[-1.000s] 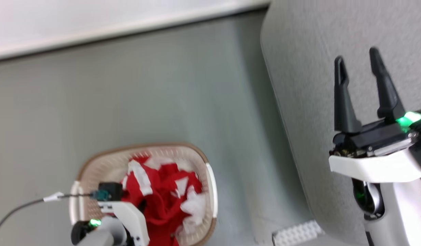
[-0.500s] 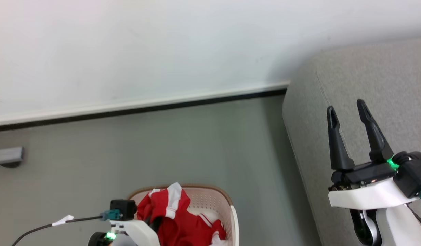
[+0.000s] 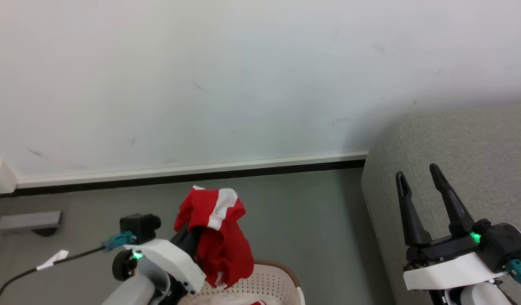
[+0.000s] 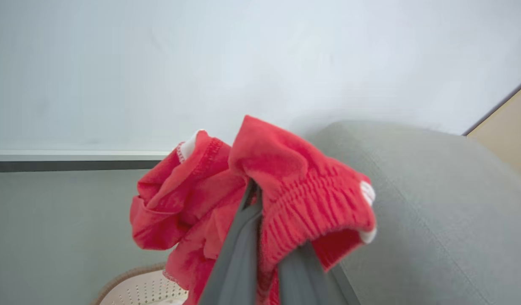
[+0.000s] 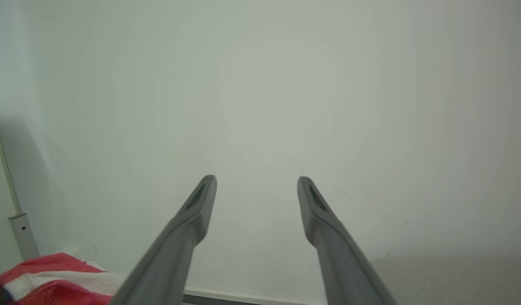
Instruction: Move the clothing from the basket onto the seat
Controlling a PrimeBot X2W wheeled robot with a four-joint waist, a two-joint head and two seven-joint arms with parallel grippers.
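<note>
Head view: the clothing point(image 3: 216, 237) hangs in a bunch from the left hand point(image 3: 191, 239), above the back rim of the basket point(image 3: 281, 271). It is red cloth with a white band across the top fold. The lowest fold reaches down to the basket's rim; I cannot tell whether it touches. A scrap of red lies inside the basket.

Left wrist view: the left hand's fingers point(image 4: 239, 250) are pinched together on the clothing, and a gathered elastic hem drapes over the tips.

The seat point(image 3: 455, 140) stands to the basket's right, apart from it, with a strip of grey floor point(image 3: 319, 220) between. Its back reaches the pale wall point(image 3: 243, 84).

The right hand point(image 3: 417, 171) is over the seat's left edge. Its fingers are spread and nothing is between them.

Right wrist view: the right hand's fingers point at the wall.
</note>
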